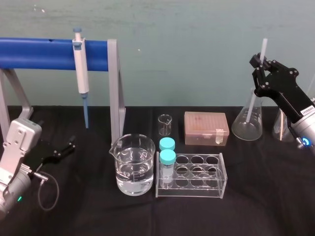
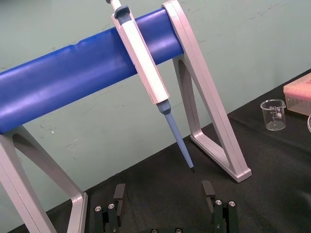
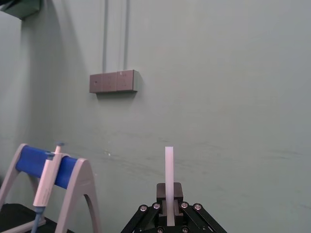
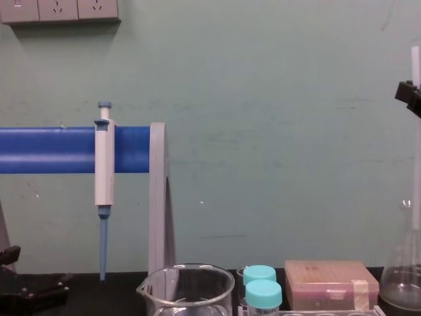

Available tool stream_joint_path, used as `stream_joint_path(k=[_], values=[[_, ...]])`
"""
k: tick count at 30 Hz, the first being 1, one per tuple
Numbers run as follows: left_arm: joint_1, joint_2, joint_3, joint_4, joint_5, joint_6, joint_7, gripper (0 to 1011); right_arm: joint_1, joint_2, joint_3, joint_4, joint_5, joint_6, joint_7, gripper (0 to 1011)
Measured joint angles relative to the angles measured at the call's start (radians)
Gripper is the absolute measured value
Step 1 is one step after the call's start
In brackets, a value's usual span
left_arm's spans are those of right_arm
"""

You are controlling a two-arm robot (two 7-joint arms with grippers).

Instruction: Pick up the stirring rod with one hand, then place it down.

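Right gripper (image 1: 259, 64) clamps the rod (image 1: 264, 46) near its top, tip in the flask (image 1: 247, 125). Likely light, stiff, brittle and slippery. Left gripper (image 1: 66, 147) is parked, jaws wide.

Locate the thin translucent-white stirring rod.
Far right in the head view: the stirring rod stands nearly upright in the right gripper, lower end inside the glass conical flask; the left gripper rests low left.

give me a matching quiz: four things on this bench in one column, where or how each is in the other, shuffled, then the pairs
1 stirring rod
2 pipette
3 large beaker
4 left hand

a hanging on the blue bar stand
b open, low on the robot's left
c held by the right hand, lower part in the conical flask
d holds clear liquid, beside the tube rack

Pairs: 1-c, 2-a, 3-d, 4-b
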Motion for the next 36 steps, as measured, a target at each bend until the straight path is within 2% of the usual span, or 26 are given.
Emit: stream_joint_path(k=[10, 36], values=[[0.0, 0.0, 0.0, 0.0, 0.0, 0.0, 0.0, 1000, -0.004, -0.016, 0.015, 0.004, -0.014, 0.012, 0.008, 72], [0.0, 0.0, 0.0, 0.0, 0.0, 0.0, 0.0, 1000, -0.011, -0.027, 0.016, 0.002, -0.026, 0.024, 0.023, 72]])
